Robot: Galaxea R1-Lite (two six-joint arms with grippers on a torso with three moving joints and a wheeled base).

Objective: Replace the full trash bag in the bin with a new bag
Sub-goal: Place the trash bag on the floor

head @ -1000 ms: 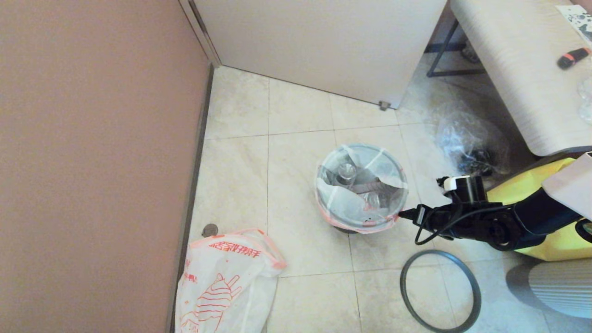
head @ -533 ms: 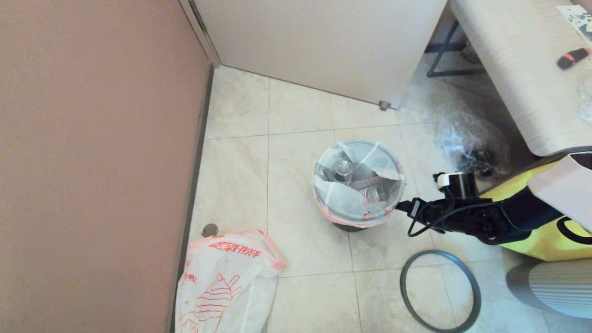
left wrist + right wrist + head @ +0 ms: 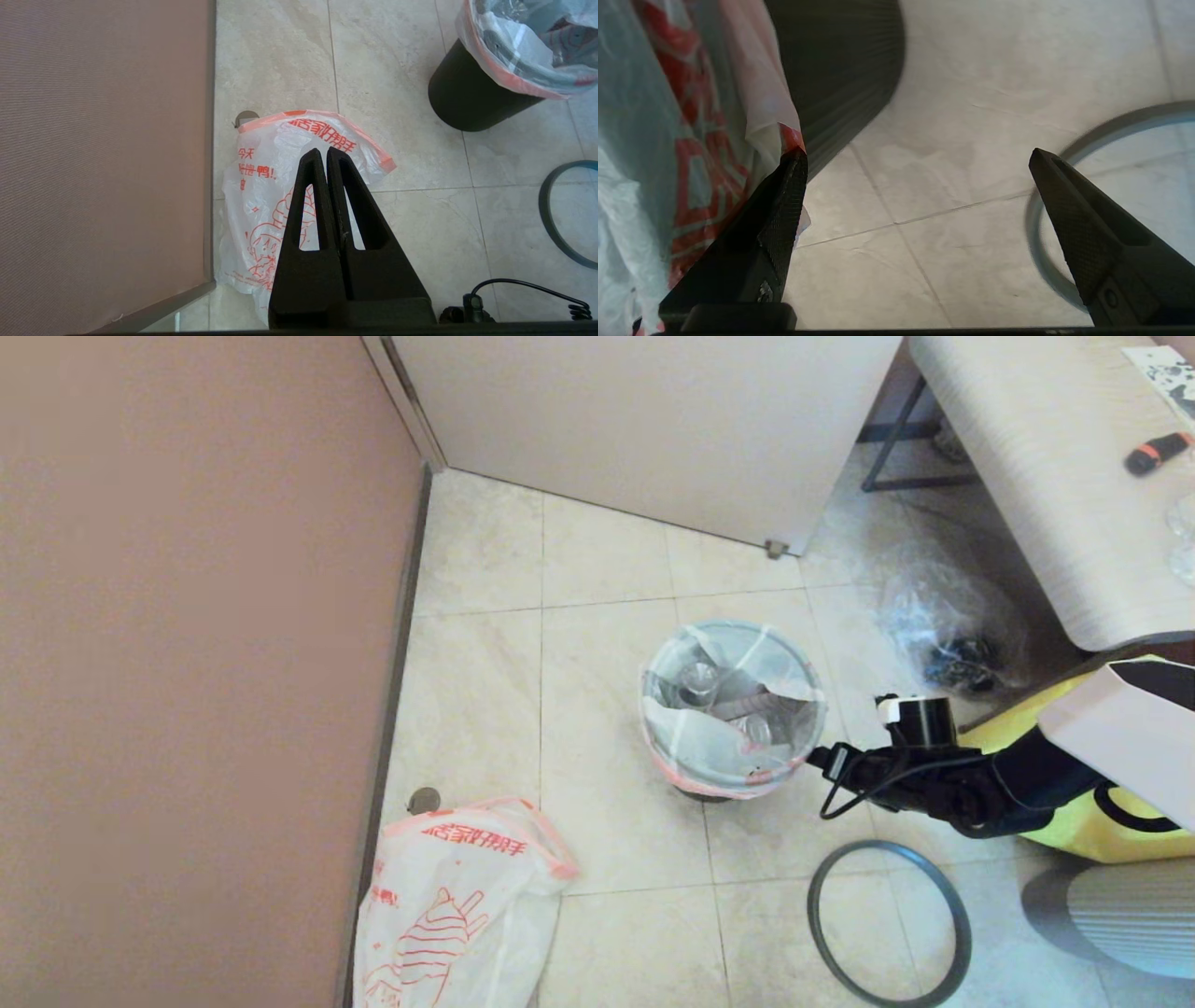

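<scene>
Now the right gripper [image 3: 814,761], fingers spread wide, sits just right of the bin [image 3: 467,100], at the pink rim of the full trash bag [image 3: 728,709].
One finger [image 3: 777,205] touches the folded-over film; closing on so little could tear it or tip the light bin. The hoop [image 3: 887,922] lies near right, the new bag [image 3: 448,905] near left. The left gripper [image 3: 327,156] is closed, empty.

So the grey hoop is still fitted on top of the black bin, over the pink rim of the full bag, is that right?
No. The grey hoop is off the black bin and lies flat on the floor tiles beside it, as the head view shows. The full bag does sit in the bin, its pink rim folded over the edge.
</scene>
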